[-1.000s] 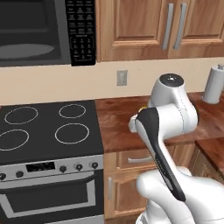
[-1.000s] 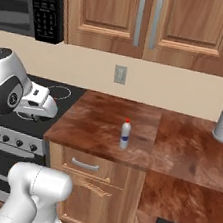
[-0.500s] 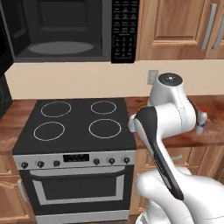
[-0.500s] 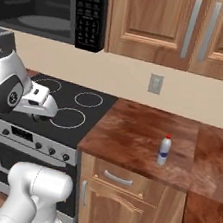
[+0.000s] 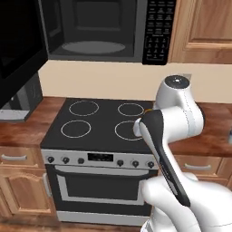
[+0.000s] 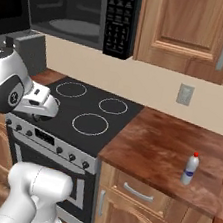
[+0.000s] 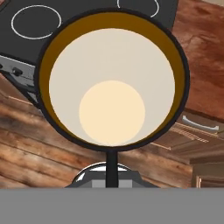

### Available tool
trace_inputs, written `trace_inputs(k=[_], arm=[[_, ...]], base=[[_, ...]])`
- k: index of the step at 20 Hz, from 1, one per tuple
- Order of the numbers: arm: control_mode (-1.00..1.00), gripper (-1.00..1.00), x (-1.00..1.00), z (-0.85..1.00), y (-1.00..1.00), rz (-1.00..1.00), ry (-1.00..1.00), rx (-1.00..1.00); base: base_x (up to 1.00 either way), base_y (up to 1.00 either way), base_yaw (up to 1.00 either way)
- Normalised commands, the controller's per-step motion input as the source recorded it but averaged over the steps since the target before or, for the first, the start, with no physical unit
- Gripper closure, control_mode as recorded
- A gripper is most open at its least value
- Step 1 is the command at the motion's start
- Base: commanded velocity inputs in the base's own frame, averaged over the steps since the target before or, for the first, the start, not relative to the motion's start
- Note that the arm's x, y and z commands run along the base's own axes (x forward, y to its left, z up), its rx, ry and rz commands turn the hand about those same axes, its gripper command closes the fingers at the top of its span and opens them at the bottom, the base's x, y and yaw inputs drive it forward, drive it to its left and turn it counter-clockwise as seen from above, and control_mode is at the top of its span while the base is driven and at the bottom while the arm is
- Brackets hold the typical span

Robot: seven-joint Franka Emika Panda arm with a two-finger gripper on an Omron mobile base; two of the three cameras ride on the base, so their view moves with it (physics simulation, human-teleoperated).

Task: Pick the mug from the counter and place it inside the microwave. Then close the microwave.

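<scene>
A rendered kitchen. The white arm's end effector [image 7: 112,151] is clenched on the handle of the mug [image 7: 113,81], which faces the hand camera mouth-on: a dark rim, a pale inside wall and a cream base. The mug hangs in the air over the front edge of the black stovetop [image 5: 100,122], off the worktop [image 6: 170,155].

In the left base view the microwave [image 5: 104,29] sits at 12 o'clock above the stove, its cavity and round turntable in plain sight. Its door [image 5: 20,50] is swung wide at about 9 o'clock.

The step in hand appears to be carrying the mug up to the microwave. To do it well, raise the mug clear of the stove and approach the cavity head-on. Keep it away from the open door at 9 o'clock and the button panel at 1 o'clock, then set it down near the turntable's centre before letting go.

A slim white bottle [image 6: 190,169] stands on the worktop at 3 o'clock in the right base view, well apart from the arm.
</scene>
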Motion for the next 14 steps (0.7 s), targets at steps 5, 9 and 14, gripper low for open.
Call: trace_inputs(k=[5,9,14], arm=[[1.00,1.00,0.00,0.00,0.00,0.00,0.00,0.00],[1.00,1.00,0.00,0.00,0.00,0.00,0.00,0.00],[1.00,1.00,0.00,0.00,0.00,0.00,0.00,0.00]], base=[[0.21,0.16,0.21],[0.30,0.00,0.02],[0.55,0.10,0.00]])
